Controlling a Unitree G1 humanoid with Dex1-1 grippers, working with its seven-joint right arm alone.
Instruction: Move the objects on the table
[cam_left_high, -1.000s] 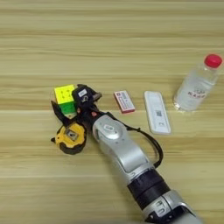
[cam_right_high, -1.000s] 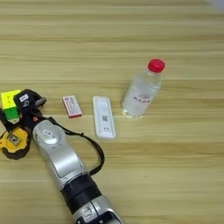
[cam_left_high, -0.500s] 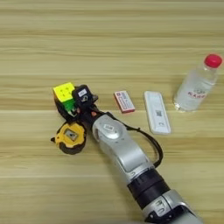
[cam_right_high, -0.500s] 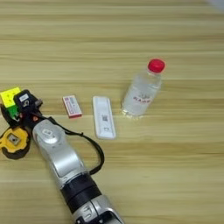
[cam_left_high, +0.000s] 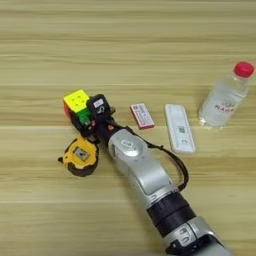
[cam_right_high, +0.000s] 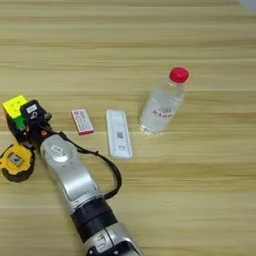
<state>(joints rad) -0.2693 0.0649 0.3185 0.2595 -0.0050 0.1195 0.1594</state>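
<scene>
A yellow-green-red puzzle cube sits at the table's left middle, and my right gripper is shut on it, black fingers against its left and right sides. The silver forearm runs from the bottom edge up to it. Just below the cube lies the round yellow-and-black tape measure, close to the forearm's left side. To the right of the gripper the flat red-and-white packet lies on the wood. The right eye view shows the cube and gripper at its left edge.
A flat white oblong device lies right of the packet. Further right stands a clear plastic bottle with a red cap. A black cable loops off the forearm towards the white device.
The cube and the gripper's fingers have shifted together slightly right and up. The tape measure, packet, white device and bottle have stayed put.
</scene>
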